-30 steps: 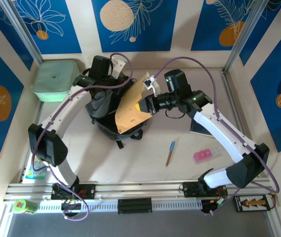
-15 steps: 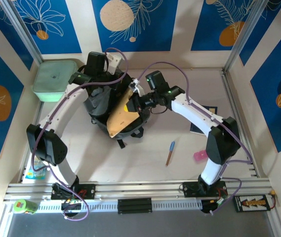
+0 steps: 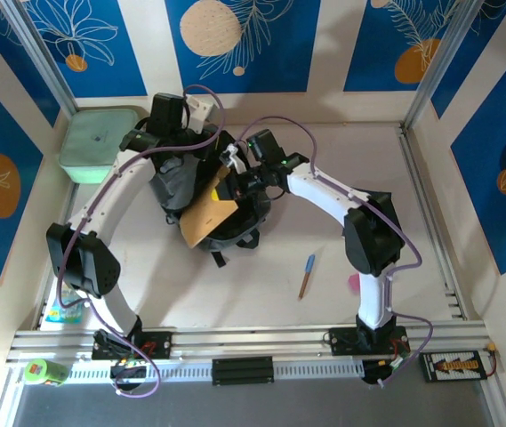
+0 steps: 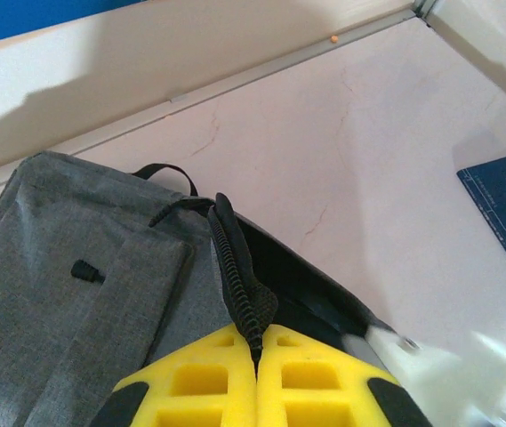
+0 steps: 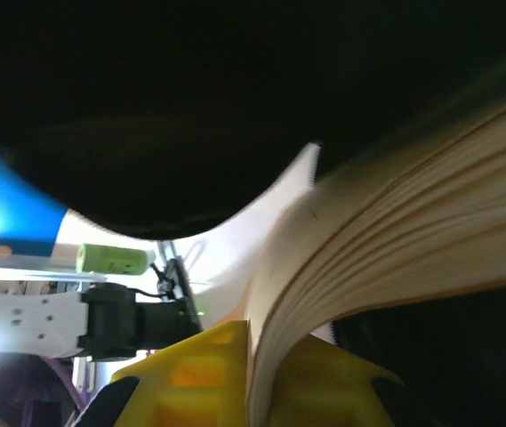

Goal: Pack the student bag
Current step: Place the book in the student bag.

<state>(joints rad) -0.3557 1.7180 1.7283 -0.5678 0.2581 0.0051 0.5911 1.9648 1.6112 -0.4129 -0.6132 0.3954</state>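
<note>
The left claw (image 4: 256,345) clenches the zipper edge (image 4: 235,262) of the student bag (image 4: 66,302), back-left on the desk (image 3: 324,267), while the right claw (image 5: 251,356) grasps a tan notebook (image 3: 201,218) whose corner may snag that edge and slip.

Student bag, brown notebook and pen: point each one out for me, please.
student bag (image 4: 66,302), left wrist view, grey front fabric.
brown notebook (image 3: 204,216), top external view, middle of its cover.
pen (image 3: 307,276), top external view, middle of its shaft.
</note>
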